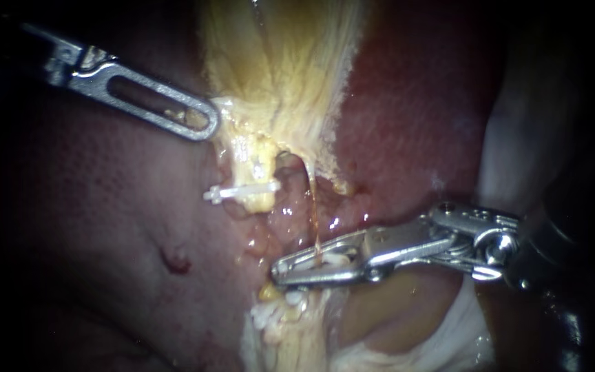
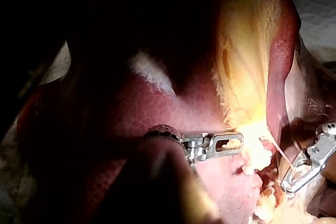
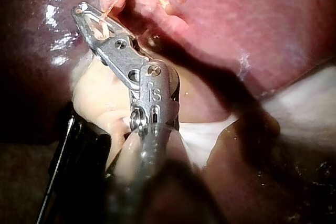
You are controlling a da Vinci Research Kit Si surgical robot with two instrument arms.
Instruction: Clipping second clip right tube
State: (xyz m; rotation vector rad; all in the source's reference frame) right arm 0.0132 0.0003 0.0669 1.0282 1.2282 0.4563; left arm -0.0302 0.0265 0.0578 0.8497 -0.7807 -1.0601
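Note:
The right tube (image 1: 313, 207) is a thin amber strand running down from the yellow gallbladder tissue (image 1: 277, 62). My right instrument (image 1: 280, 270) comes in from the right. Its jaws lie close together across the strand's lower end and hold a white clip (image 1: 332, 260) between them. The right wrist view shows the strand entering those jaws (image 3: 84, 14). Another white clip (image 1: 239, 191) sits across the thicker yellow left tube (image 1: 256, 172). My left instrument (image 1: 204, 124) comes from the upper left, its slotted jaws shut on the gallbladder's frayed edge, also seen in the left wrist view (image 2: 236, 141).
Pink-red liver (image 1: 105, 227) fills the left and upper right. Pale frayed tissue (image 1: 290, 324) lies just below the right jaws. White material (image 1: 473, 324) lies at the lower right, under the right instrument's wrist joint (image 1: 490, 241).

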